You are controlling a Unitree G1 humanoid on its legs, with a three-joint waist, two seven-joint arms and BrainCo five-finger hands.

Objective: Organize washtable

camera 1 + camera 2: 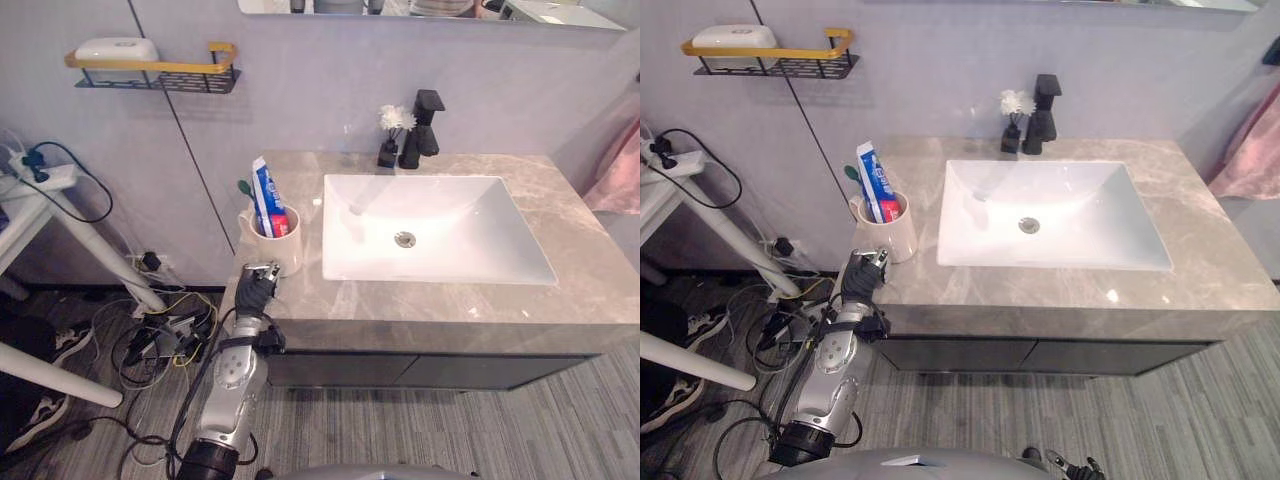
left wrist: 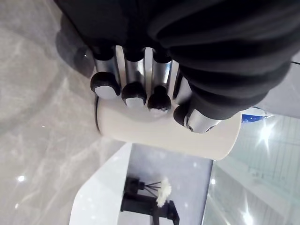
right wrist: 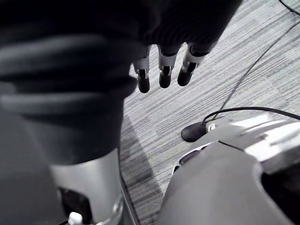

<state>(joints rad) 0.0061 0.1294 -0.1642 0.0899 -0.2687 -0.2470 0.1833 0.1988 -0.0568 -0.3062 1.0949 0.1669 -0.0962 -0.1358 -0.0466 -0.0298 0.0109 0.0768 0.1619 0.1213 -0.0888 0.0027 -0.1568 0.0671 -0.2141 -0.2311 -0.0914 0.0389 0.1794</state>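
A cream ceramic cup [image 1: 283, 252] holding a blue-and-white toothpaste tube [image 1: 267, 198] and a green-headed toothbrush [image 1: 243, 186] stands at the left end of the grey marble counter [image 1: 450, 302], beside the white rectangular sink basin [image 1: 440, 228]. The left hand [image 1: 258, 288] is at the cup's near side, its curled-in fingertips [image 2: 135, 98] and thumb against the wall, not wrapped round it. The right hand [image 3: 164, 70] hangs with relaxed fingers above the grey striped floor [image 3: 206, 84], holding nothing.

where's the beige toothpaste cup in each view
Left eye view: cup on the counter's left end beside the sink, left hand at it.
Right eye view: cup, same place.
Left wrist view: cup just past that hand.
Right wrist view: right hand above floor.
Shared landmark: black faucet.
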